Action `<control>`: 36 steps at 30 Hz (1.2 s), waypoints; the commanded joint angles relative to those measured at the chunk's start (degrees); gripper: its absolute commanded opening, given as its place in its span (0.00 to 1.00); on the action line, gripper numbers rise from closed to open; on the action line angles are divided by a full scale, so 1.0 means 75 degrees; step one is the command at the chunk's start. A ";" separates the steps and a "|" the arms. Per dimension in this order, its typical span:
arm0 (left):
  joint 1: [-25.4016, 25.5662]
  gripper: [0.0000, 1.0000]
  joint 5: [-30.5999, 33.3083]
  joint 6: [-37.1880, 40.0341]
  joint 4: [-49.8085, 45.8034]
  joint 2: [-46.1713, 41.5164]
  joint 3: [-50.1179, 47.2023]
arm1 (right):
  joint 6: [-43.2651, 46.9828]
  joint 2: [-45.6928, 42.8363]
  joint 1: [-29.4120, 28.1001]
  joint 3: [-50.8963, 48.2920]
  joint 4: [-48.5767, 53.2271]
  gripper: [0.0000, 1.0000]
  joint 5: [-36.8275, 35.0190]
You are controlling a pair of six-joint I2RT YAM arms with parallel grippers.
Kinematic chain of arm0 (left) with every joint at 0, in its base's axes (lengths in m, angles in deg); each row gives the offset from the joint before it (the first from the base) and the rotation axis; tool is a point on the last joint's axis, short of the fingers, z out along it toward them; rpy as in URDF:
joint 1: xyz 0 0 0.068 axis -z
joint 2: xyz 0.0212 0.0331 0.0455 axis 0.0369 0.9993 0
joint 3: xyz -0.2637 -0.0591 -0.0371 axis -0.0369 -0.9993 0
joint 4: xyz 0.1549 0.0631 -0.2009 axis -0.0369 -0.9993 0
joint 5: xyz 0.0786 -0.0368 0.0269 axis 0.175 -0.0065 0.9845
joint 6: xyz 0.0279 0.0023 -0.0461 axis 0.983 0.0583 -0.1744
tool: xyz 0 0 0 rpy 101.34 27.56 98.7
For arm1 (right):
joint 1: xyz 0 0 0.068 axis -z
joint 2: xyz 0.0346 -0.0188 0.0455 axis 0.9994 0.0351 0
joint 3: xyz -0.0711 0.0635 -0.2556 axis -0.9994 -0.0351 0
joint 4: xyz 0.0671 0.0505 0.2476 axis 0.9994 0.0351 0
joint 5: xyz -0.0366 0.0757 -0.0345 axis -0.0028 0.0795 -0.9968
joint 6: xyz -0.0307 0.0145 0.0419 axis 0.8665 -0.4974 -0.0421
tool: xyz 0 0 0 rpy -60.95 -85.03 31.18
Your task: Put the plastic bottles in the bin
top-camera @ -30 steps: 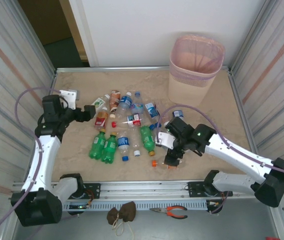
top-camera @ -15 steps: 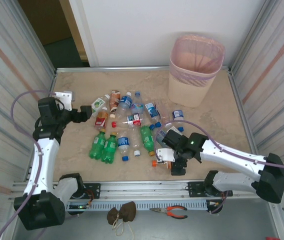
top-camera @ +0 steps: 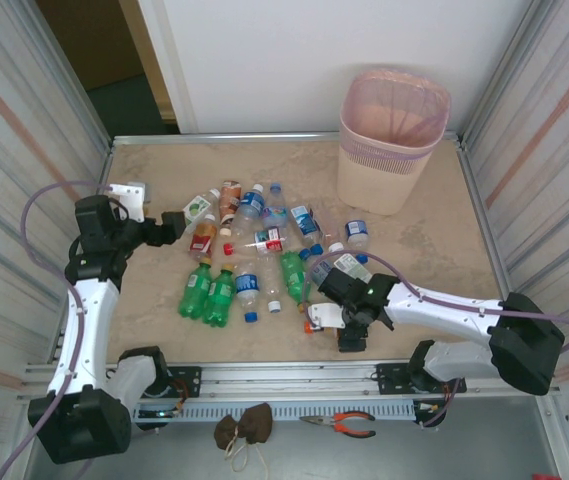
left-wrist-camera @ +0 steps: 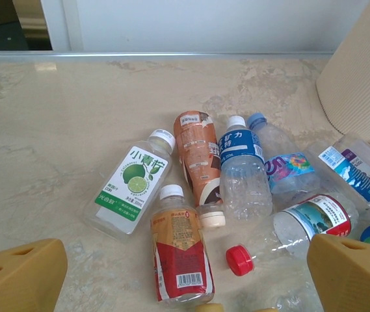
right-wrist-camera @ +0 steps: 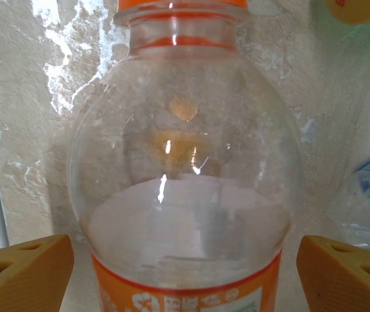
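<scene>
Left gripper [top-camera: 172,227] hangs near the table's left edge, jaws wide apart, nothing between them. In my left wrist view the fingers [left-wrist-camera: 22,273] frame a cluster of lying bottles: a lime-label bottle [left-wrist-camera: 129,185], a brown-label bottle [left-wrist-camera: 198,162], a blue-label bottle [left-wrist-camera: 242,169], a red-label bottle with a white cap [left-wrist-camera: 179,253] and a clear bottle with a red cap [left-wrist-camera: 289,227]. None of them is touched.

Right gripper [right-wrist-camera: 185,263] is low by the near edge, right of middle. Its jaws are open and straddle an orange-cap bottle [right-wrist-camera: 185,195] that lies on the table [top-camera: 444,240]. I see a gap on both sides between the fingers [right-wrist-camera: 25,266] and the clear body, so no grip. The orange label band sits at the bottom of my right wrist view, the cap at the top.

The plastic bottles [top-camera: 259,240] are scattered across the table's middle, leaning left. Two green bottles [top-camera: 209,290] lie side by side toward the near edge. Another green one [top-camera: 294,275] lies just beside the right arm.

The bin [top-camera: 374,180] stands upright at the far right corner, close beside the pile. The pink liner shows at its rim. I cannot tell whether anything is inside.
</scene>
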 commanded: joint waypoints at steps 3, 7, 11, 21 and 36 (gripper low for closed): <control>-0.0044 0.96 -0.0345 0.0017 0.0180 -0.0237 -0.0147 | 0.0096 -0.0039 -0.0091 -0.0174 -0.0293 0.82 -0.0152; -0.0051 0.97 -0.0307 0.0011 0.0134 -0.0245 -0.0161 | 0.0112 -0.0009 -0.0081 -0.0234 -0.0383 0.80 -0.0129; -0.0045 0.97 -0.0555 -0.0040 0.0213 -0.0178 -0.0192 | 0.0112 0.0029 -0.0074 -0.0310 -0.0492 0.78 -0.0117; -0.0063 0.97 -0.0559 -0.0037 0.0169 -0.0108 -0.0144 | 0.0174 -0.0095 -0.0036 -0.0428 -0.0520 0.63 -0.0056; -0.0151 0.97 -0.0411 -0.0113 0.0238 -0.0128 -0.0190 | 0.0052 -0.0742 0.0154 -0.0040 0.0063 0.47 0.0448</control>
